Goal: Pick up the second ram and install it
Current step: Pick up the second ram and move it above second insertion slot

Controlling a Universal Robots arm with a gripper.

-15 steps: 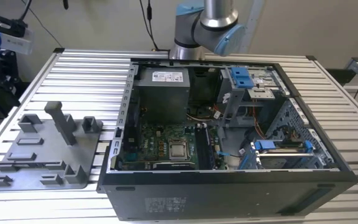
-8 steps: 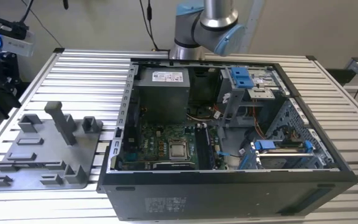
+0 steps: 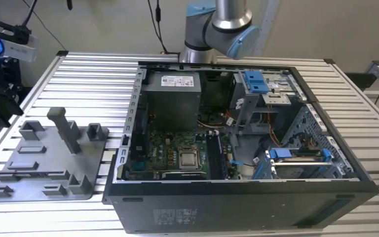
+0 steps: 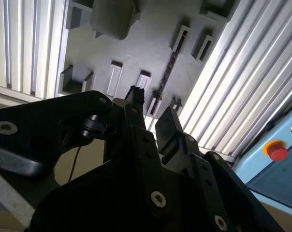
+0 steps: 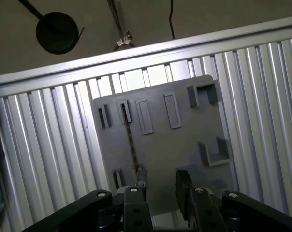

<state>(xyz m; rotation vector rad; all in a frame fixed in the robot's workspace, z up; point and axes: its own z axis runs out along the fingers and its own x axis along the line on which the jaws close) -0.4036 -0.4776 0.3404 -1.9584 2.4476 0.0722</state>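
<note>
Grey plastic tray (image 3: 48, 159) lies on the slatted table (image 3: 91, 84), at the exterior view's left of the open computer case (image 3: 242, 210). The second ram (image 5: 132, 145) stands on edge in the tray between small end blocks, not yet lifted. The gripper (image 5: 161, 180) hangs above the tray, fingers spread and empty; the stick lies nearer one finger than the gap. Judged step: approach to the pick. Seizing it calls for the gap centred across the stick's thin edge.
</note>
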